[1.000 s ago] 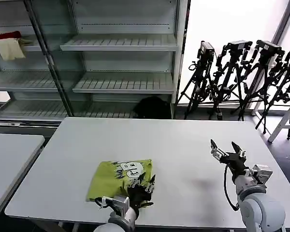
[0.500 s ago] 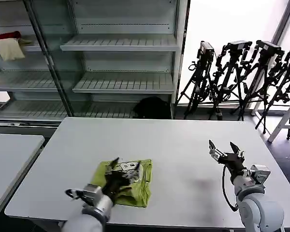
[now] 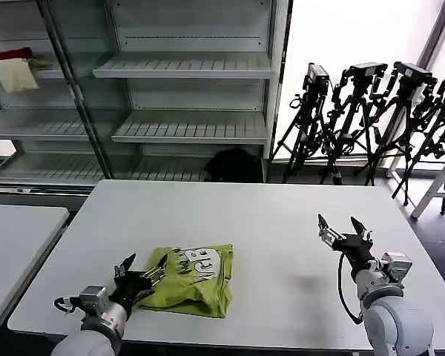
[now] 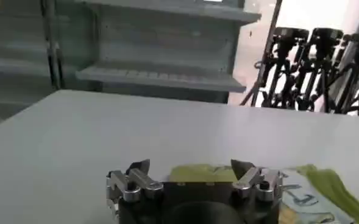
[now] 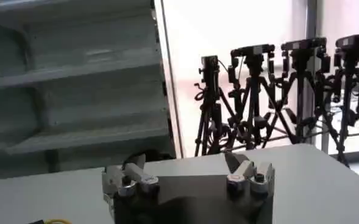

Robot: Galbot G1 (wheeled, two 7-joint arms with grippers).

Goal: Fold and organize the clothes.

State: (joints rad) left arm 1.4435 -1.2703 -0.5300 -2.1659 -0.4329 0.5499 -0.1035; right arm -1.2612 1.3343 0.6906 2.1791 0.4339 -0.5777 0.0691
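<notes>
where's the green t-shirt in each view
Head view: the folded lime-green T-shirt lies near the front left of the white table, beside the left end effector.
Left wrist view: its edge shows past the open fingers.
Right wrist view: the shirt cannot be made out.
Shared landmark: the black tripods beyond the table.

A lime-green T-shirt (image 3: 191, 279) is lying folded into a rough rectangle on the grey counter (image 3: 282, 222), near its front edge and left of centre, its white printed graphic facing up and its edges slightly rumpled.
</notes>
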